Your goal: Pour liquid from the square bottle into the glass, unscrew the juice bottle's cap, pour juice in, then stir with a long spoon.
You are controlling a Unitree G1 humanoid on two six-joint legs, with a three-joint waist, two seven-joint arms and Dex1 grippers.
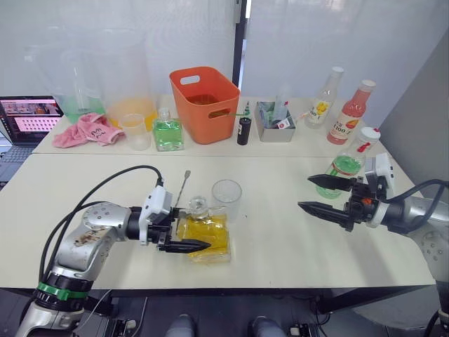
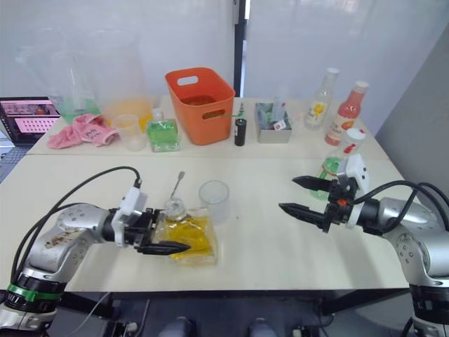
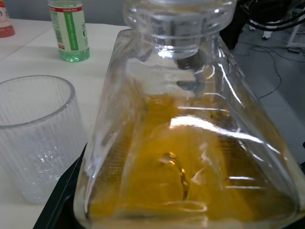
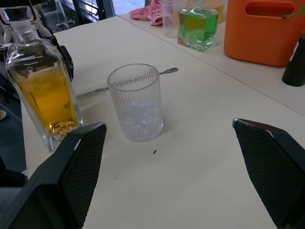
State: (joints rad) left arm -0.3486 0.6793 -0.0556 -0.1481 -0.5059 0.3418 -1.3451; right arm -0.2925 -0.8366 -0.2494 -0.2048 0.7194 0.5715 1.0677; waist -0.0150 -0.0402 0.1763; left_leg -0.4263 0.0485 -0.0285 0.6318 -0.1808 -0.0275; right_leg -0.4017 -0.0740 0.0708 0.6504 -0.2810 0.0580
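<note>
My left gripper (image 1: pixel 193 235) is shut on the square bottle (image 1: pixel 208 234), a squat clear bottle with yellow-orange liquid and its stopper (image 1: pixel 198 206) in place. In the right wrist view the square bottle (image 4: pixel 42 90) leans slightly, its base near the table. The ribbed clear glass (image 1: pixel 226 199) stands just to its right, empty. Behind the bottle, the long spoon (image 1: pixel 183 186) lies flat on the table. The juice bottle (image 1: pixel 346 167), with pale green liquid and its white cap (image 1: pixel 370 133) on, stands at the right. My right gripper (image 1: pixel 304 193) is open beside it, empty.
Along the back of the table (image 1: pixel 280 246) stand an orange basket (image 1: pixel 205 102), a green square bottle (image 1: pixel 168 132), a translucent cup (image 1: pixel 135 130), a pink cloth (image 1: pixel 88 130), a small black bottle (image 1: pixel 243 130), a grey tray (image 1: pixel 275 116), and yellow-labelled (image 1: pixel 323 98) and pink-red (image 1: pixel 351 112) bottles.
</note>
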